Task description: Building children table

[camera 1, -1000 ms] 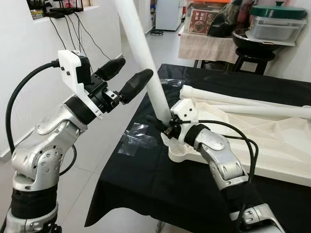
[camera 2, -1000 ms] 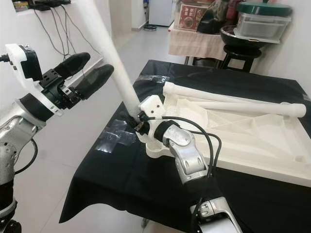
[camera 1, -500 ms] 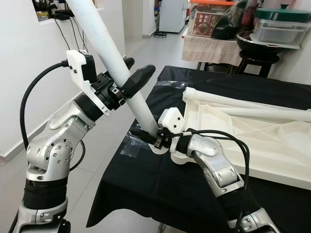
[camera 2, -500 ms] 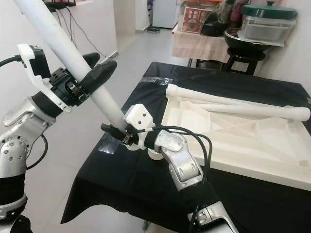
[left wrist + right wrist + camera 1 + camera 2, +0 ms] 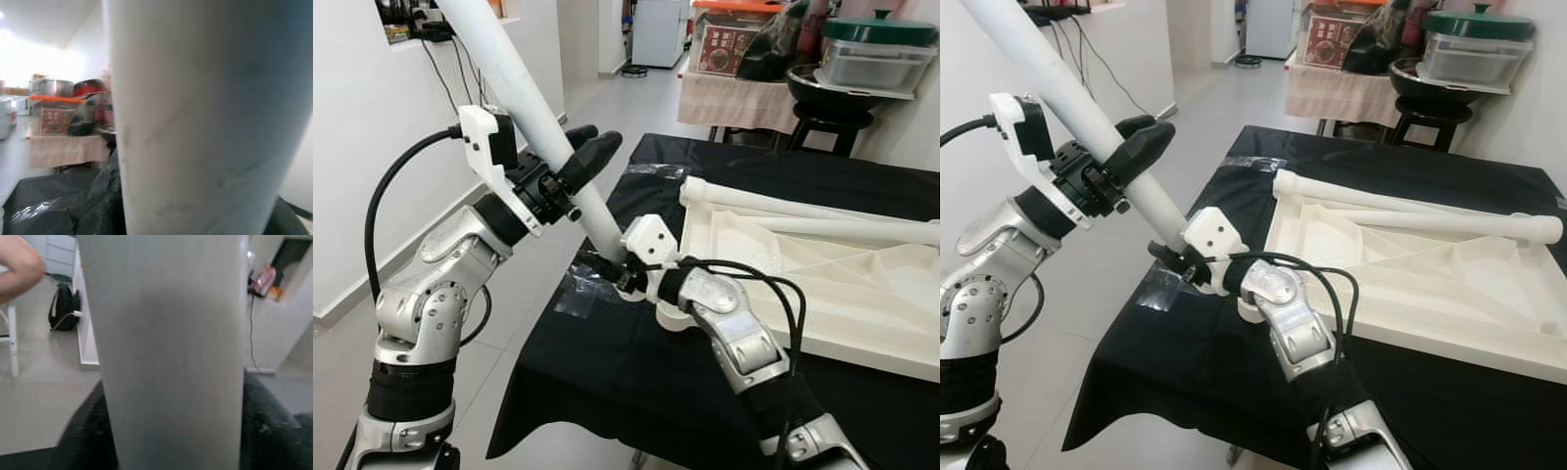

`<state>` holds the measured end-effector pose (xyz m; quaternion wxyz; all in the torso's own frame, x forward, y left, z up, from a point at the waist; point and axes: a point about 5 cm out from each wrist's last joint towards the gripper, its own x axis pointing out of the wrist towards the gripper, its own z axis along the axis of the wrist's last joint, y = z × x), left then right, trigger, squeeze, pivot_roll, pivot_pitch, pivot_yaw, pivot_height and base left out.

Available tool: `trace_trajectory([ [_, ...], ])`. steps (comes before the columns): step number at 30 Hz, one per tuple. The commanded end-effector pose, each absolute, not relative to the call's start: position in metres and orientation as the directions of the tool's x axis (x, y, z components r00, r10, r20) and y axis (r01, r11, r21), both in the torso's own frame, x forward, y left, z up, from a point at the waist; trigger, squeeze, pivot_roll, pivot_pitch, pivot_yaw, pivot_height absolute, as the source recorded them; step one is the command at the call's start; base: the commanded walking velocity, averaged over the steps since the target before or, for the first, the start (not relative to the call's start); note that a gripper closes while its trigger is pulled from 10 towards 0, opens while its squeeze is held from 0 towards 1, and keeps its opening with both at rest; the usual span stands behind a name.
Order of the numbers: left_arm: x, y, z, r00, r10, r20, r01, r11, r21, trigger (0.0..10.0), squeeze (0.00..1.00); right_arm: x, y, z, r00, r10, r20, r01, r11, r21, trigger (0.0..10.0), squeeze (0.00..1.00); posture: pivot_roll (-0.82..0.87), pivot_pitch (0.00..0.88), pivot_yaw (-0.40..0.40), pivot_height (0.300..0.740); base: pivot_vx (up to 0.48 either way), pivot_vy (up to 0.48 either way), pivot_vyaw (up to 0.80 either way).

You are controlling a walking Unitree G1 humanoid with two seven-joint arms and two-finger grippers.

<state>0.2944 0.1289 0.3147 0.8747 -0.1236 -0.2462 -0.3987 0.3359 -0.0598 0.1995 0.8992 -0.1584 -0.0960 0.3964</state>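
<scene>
A long white cylindrical table leg (image 5: pixel 524 103) slants up and away to the robot's left from the near left corner of the white upturned children's table panel (image 5: pixel 822 284), which lies flat on the black cloth-covered tabletop (image 5: pixel 607 362). The right end effector (image 5: pixel 607 269) is closed round the leg's lower end, just beside the panel's round corner socket (image 5: pixel 674 315), its black fingers clamping the tube well above the cloth. The left end effector (image 5: pixel 576 159) grips the same leg higher up, its two long black fingers (image 5: pixel 1141 147) wrapped on either side of the tube, over the floor just off the tabletop's edge. Two more white legs (image 5: pixel 1410 211) lie across the far part of the panel. Clear plastic wrapping (image 5: pixel 576 289) lies on the cloth near the leg's lower end. Both wrist views look straight onto the white tube (image 5: pixel 205 117) between dark finger pads
</scene>
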Motion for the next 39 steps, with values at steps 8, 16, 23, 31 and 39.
trace_trajectory([
  [8, 0.290, 0.117, 0.320, 0.501, -0.660, 0.560, 0.801, 0.598, -0.013, 0.0, 0.00, 0.349, -0.041, 0.201, 0.754, 0.655, 0.054, -0.600, 0.720, -0.349, 10.0, 1.00, -0.02, 0.000, -0.023, 0.740, 0.000, 0.000, 0.00],
  [16, 0.290, 0.115, 0.319, 0.497, -0.661, 0.562, 0.807, 0.590, -0.019, 0.0, 0.00, 0.359, -0.033, 0.213, 0.789, 0.606, 0.104, -0.547, 0.769, -0.331, 3.0, 0.00, -0.01, 0.000, -0.028, 0.740, 0.000, 0.000, 0.00],
  [23, 0.291, 0.114, 0.316, 0.495, -0.663, 0.561, 0.812, 0.583, -0.028, 0.0, 0.00, 0.360, -0.034, 0.218, 0.787, 0.601, 0.140, -0.536, 0.778, -0.328, 0.0, 0.00, -0.02, 0.000, -0.025, 0.740, 0.000, 0.000, 0.00],
  [31, 0.291, 0.112, 0.314, 0.500, -0.659, 0.561, 0.812, 0.582, -0.040, 0.0, 0.00, 0.363, -0.039, 0.218, 0.793, 0.592, 0.143, -0.525, 0.783, -0.335, 0.0, 0.00, -0.02, 0.000, -0.023, 0.740, 0.000, 0.000, 0.00],
  [39, 0.292, 0.129, 0.299, 0.588, -0.618, 0.521, 0.760, 0.642, -0.097, 10.0, 1.00, 0.375, -0.067, 0.222, 0.832, 0.532, 0.158, -0.473, 0.828, -0.301, 0.0, 0.00, -0.01, 0.000, -0.027, 0.740, 0.000, 0.000, 0.00],
])
